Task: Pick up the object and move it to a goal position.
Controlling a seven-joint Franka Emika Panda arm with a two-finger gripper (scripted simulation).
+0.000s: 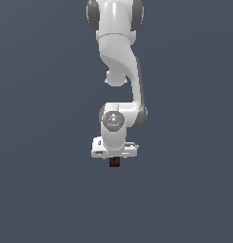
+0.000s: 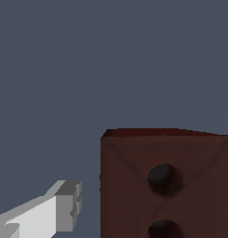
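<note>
The object [image 1: 114, 162] is a small dark reddish-brown block. In the exterior view it shows just under the white hand of my gripper [image 1: 114, 156] and is much narrower than the hand. In the wrist view the block [image 2: 166, 186] fills the lower right, very close, with two dark round dots on its face. One white-grey finger [image 2: 64, 207] shows beside the block, with a strip of background between them. The other finger is out of view. The gripper is open around the block and that finger does not touch it.
The white arm [image 1: 119, 57] comes down from the top centre of the exterior view. A plain dark blue-grey surface [image 1: 42, 190] spreads all around, with nothing else on it in view.
</note>
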